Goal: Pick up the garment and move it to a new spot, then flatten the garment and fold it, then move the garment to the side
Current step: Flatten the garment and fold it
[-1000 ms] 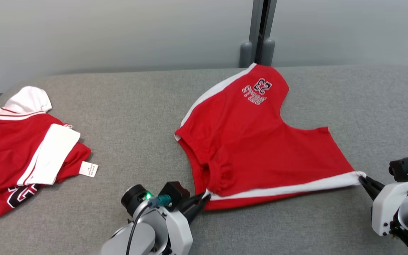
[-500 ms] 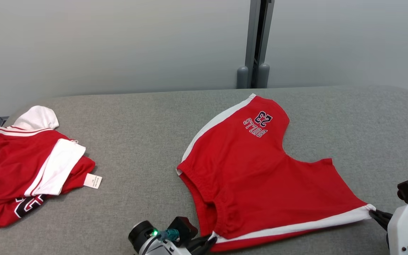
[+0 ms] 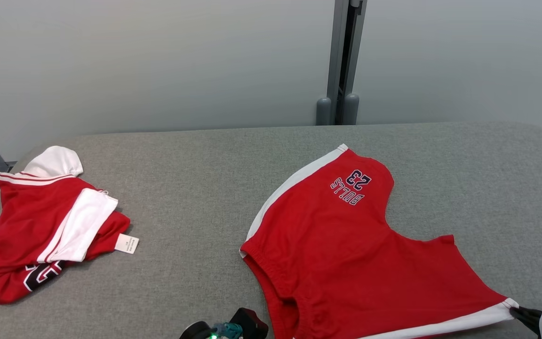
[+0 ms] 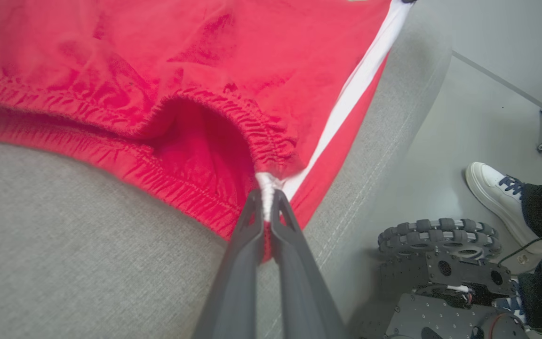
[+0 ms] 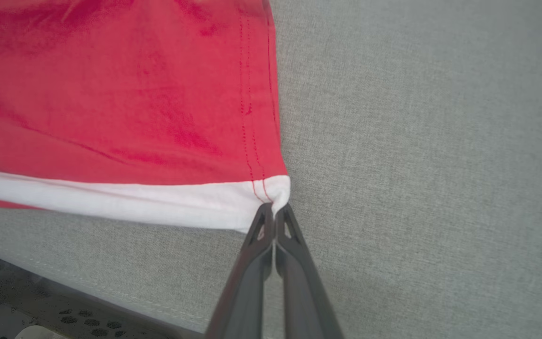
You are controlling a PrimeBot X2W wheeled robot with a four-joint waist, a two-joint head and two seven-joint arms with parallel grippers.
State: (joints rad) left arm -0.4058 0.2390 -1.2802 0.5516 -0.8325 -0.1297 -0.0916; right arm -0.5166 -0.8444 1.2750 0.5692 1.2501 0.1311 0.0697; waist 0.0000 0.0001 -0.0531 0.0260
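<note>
On the red shorts (image 3: 346,245), my left jaws pinch the waistband corner (image 4: 266,181) at seven o'clock, my right jaws the hem corner (image 5: 278,190) at four.

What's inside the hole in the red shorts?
Just more red cloth shows inside the shorts, where the waistband gapes by the left gripper. Deeper in is covered by the top layer.

crumpled red jersey (image 3: 21,226) | left on grey table (image 3: 195,188) | white shoe (image 4: 490,186) on floor (image 4: 478,108)

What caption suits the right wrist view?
Right tool pinching the white-striped hem corner of red shorts on a grey padded surface.
</note>
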